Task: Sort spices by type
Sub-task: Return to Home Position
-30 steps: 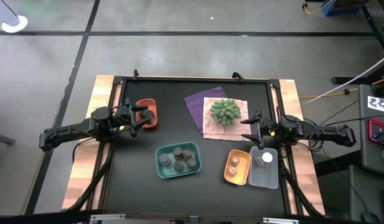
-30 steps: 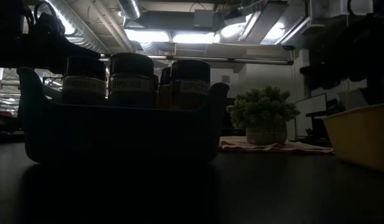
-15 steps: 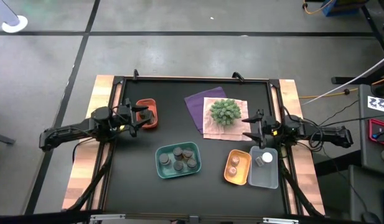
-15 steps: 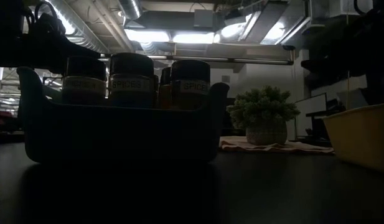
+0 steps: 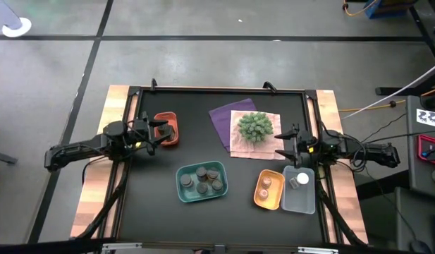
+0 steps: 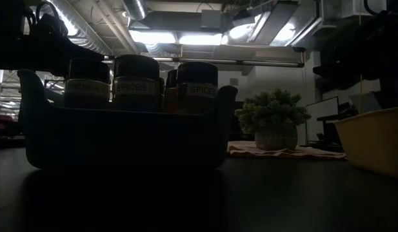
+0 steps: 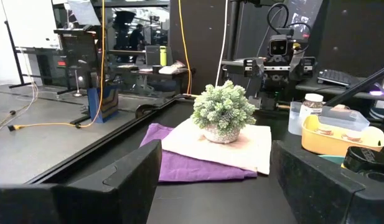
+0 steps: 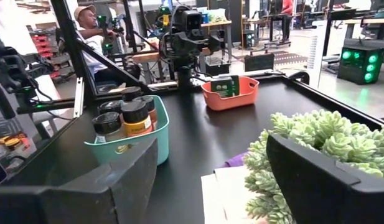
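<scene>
Several grey-topped jars (image 5: 203, 180) stand in the teal tray (image 5: 183, 189); the right wrist view shows them (image 8: 124, 113) with amber bodies. Two brownish-amber jars (image 5: 266, 188) sit in the orange tray (image 5: 257, 199). A white-capped jar (image 5: 302, 180) stands in the clear tray (image 5: 302, 201). Small dark pieces (image 5: 166, 130) lie in the red tray (image 5: 174, 137). My left gripper (image 5: 155, 134) hovers open beside the red tray. My right gripper (image 5: 282, 147) is open too, just beyond the clear tray's far end, near the plant.
A spiky green ball plant (image 5: 255, 127) in a pot stands on a pale cloth (image 5: 238, 147) laid over a purple cloth (image 5: 223, 118) at the far middle of the table. Black matting lies bare between the trays. A person (image 8: 89, 31) sits beyond the table's left side.
My right gripper has drawn back slightly from the clear tray toward the far edge. Jars and trays stand where they were.
</scene>
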Available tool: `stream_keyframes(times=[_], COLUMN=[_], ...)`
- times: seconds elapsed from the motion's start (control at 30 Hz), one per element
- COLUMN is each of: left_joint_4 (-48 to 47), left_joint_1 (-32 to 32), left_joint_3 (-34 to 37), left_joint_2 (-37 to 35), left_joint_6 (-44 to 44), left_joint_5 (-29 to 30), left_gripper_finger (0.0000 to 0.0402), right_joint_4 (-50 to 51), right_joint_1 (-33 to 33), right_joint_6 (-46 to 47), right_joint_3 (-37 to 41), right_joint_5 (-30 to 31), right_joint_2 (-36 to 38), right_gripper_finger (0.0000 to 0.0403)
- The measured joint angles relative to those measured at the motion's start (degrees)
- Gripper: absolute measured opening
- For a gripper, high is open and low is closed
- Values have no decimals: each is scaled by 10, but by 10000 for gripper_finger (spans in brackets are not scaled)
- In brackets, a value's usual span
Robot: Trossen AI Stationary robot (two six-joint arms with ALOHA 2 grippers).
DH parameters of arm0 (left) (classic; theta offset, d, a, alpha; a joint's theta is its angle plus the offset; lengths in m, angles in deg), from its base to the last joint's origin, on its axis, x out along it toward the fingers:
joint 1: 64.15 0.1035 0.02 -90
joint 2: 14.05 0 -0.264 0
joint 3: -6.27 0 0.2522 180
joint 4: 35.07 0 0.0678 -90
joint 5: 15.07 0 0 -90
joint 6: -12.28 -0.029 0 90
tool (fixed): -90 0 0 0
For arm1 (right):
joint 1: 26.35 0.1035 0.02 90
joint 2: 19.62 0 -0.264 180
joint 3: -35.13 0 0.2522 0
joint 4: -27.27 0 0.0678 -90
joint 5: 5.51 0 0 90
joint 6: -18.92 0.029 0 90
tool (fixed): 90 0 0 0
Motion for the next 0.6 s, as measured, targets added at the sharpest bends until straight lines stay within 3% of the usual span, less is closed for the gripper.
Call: stream_keyframes(times=[0.6], left_joint_4=[0], left_joint_1=[0], left_joint_3=[0], left_joint_2=[0], left_joint_6=[0], left_joint_5=[0], left_gripper_finger=[287], right_joint_4=[-52], right_joint_1=[0], right_joint_6=[-16], right_joint_3=[24], right_joint_5=[-3], right_joint_2=[-4], right_gripper_finger=[298])
